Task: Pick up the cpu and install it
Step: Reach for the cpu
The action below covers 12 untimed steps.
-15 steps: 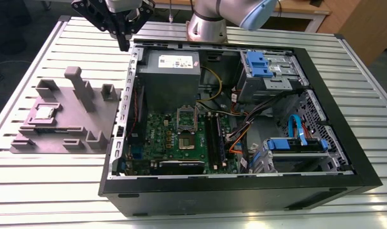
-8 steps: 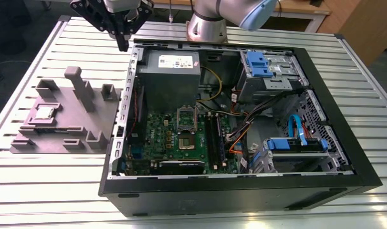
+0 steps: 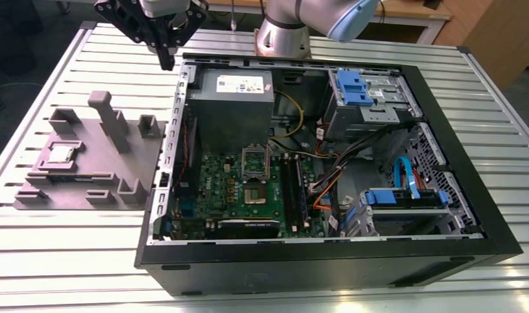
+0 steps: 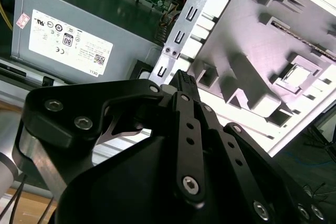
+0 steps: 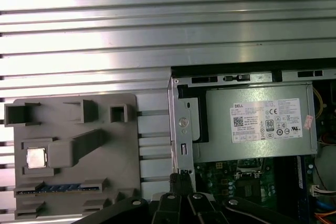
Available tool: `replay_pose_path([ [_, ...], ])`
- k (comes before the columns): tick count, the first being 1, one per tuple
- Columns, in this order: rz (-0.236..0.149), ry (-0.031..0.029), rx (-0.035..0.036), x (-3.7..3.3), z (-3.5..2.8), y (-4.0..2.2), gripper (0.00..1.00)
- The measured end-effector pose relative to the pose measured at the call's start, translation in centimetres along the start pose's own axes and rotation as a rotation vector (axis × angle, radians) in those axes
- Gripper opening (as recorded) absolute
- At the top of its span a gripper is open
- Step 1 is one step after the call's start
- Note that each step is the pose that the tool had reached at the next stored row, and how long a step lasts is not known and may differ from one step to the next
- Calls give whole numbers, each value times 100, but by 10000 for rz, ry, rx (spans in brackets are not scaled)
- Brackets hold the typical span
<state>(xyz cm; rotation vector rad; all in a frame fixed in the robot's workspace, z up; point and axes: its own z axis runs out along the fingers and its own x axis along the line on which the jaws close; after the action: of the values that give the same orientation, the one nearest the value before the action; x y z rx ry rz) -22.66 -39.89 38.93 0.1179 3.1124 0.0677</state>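
Gripper (image 3: pixel 167 60): raised, fingertips pressed together, nothing between them. I hang at the outer rim of the open computer case (image 3: pixel 334 264), by the corner where the grey power-supply box (image 3: pixel 233 104) sits. In the first wrist view my tips line up with the case's perforated side wall (image 5: pixel 181 129).

Edges nearest me: that side wall, then a narrow strip of slats between the case and the grey holder (image 3: pixel 99 179). The holder lies flat on the table at the exterior view's left of the case, close beside it but not touching. Upright posts (image 3: pixel 107 120) rise from its middle and far part. Sunken pockets ring its border.

The cpu (image 3: pixel 62 154) lies flat in a square pocket of the holder, on the side away from the case, silver top up. It is well apart from my fingertips, with open air above it and the posts standing between it and the case.

Inside the case: green motherboard (image 3: pixel 216 189), silver socket frame (image 3: pixel 254 160) near its middle, loose cables, blue drive brackets (image 3: pixel 355 88) toward the exterior view's right.

Surface: ribbed metal table (image 3: pixel 64 261), with open slats all round the holder. My arm's base (image 3: pixel 282 36) stands at the far edge behind the case. Wooden furniture (image 3: pixel 495 32) lies beyond, at the exterior view's right.
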Motion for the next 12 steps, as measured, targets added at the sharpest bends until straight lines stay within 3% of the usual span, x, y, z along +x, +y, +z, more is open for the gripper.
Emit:
replay_pose_path([
  [12, 0, 1, 0, 26, 2, -2, 11],
])
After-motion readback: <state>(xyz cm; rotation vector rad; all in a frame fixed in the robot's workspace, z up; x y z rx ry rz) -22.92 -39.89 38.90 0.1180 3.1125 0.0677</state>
